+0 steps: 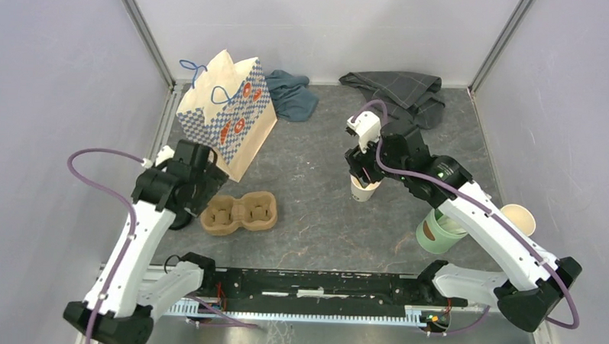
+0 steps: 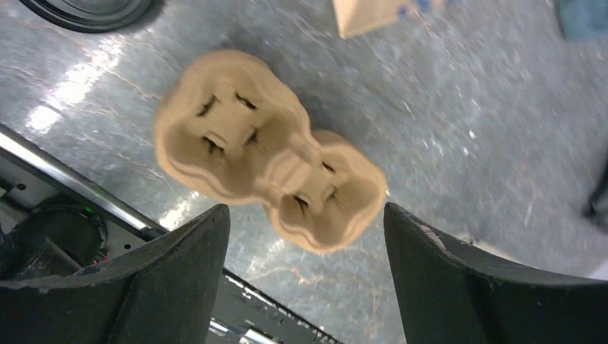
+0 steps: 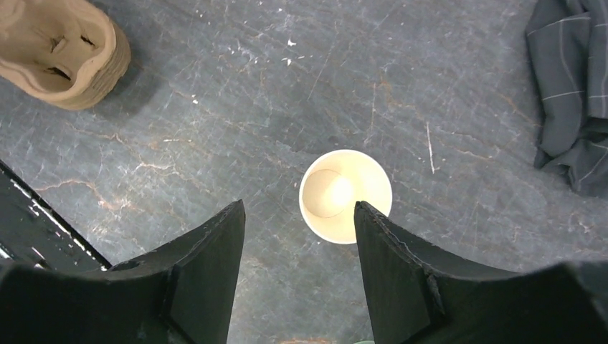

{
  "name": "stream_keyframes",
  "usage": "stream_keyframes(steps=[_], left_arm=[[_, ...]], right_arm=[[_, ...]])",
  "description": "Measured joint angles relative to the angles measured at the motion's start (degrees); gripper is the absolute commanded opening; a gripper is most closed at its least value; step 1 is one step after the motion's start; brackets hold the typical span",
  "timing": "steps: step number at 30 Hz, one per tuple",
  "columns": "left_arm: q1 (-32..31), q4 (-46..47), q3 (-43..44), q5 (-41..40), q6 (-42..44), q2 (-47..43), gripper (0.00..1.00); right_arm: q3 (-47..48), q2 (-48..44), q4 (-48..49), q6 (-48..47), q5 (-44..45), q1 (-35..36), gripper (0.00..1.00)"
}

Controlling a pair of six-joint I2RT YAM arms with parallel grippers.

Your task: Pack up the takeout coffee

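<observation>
Brown moulded-pulp two-cup carrier (image 2: 269,168) sits right under the left gripper (image 2: 307,211), whose jaws are spread wide to either side of it and touching nothing. That looks like the step in hand: taking hold of the carrier. To do it well, come down on one rim edge or the narrow waist, pinch gently so the pulp doesn't buckle, and keep it flat on the grey stone-patterned table (image 3: 215,107). Out in the middle, the small white paper cup (image 3: 345,195) stands upright and open with no lid on it. It looks empty, so a nudge would tip it. The right gripper (image 3: 297,208) hovers straight above it, jaws apart and holding nothing, with one finger overlapping the rim in the wrist view, so a straight vertical lift is the safe exit. What looks like the round black plastic lid (image 2: 86,11) lies on the table near the carrier, well apart from the cup. The left arm has its elbow raised and its wrist pointing down. The right arm is stretched forward over the mint-green paper cup (image 1: 437,234), wrist bent down.
</observation>
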Motion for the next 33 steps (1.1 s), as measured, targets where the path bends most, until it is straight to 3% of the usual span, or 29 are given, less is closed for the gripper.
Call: stream_keyframes(steps=[8, 13, 20, 33], left_arm=[[29.4, 5.4, -0.2, 4.5, 12.4, 18.0, 0.78], [39.0, 10.1, -0.2, 5.0, 19.6, 25.9, 0.73], [43.3, 15.2, -0.7, 5.7, 25.7, 32.5, 0.55], [45.2, 20.8, -6.2, 8.6, 29.3, 34.4, 0.38]], right_arm=[[-3.7, 0.8, 0.0, 0.0, 2.3, 5.5, 0.71], [-9.0, 0.2, 0.3, -0.7, 5.4, 7.0, 0.73], [-12.0, -0.2, 0.8, -1.0, 7.5, 5.5, 0.74], [-12.0, 0.2, 2.1, -1.0, 7.7, 5.2, 0.75]])
